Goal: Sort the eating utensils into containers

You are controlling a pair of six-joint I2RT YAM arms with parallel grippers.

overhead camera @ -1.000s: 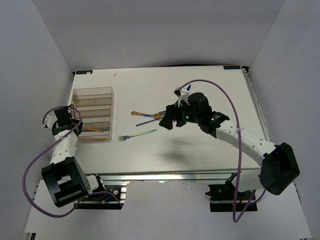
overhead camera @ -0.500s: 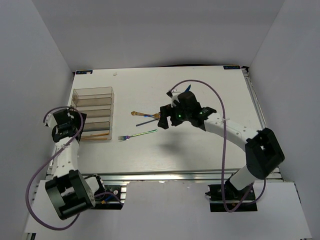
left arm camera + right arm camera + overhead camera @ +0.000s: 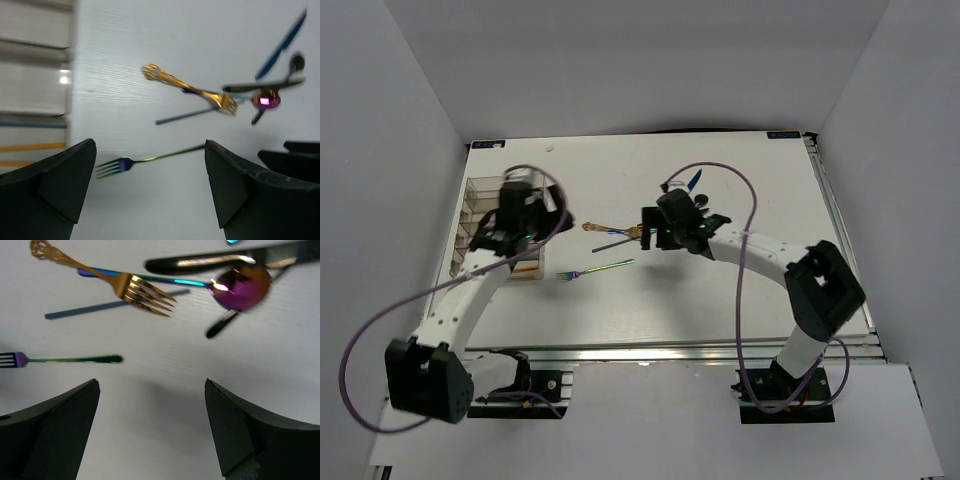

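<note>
The left claw [image 3: 150,145] hangs wide open over the table [image 3: 720,300], with nothing in it. In its wrist view the rainbow fork [image 3: 150,158] shows in the gap between its fingers. The fork lies flat on the table with its tines toward the organiser [image 3: 35,75]. In the top view this claw is over the organiser's right edge.

The right claw is spread wide too [image 3: 151,382] and holds nothing. It is above bare table, just beside a loose heap of cutlery near the table's middle.

In that heap the gold fork [image 3: 100,275] lies across the teal handle of a spoon [image 3: 242,287] with a purple bowl. A grey-blue stick [image 3: 115,305] passes under the fork's tines. A dark utensil [image 3: 215,262] lies over the spoon's far side, and the blue knife [image 3: 282,42] is farther out.

The organiser holds a blue stick [image 3: 30,125] and two orange sticks together in the nearest compartment.

Two small blue tags [image 3: 485,144] sit at the table's far corners, and their print is too small to read.
</note>
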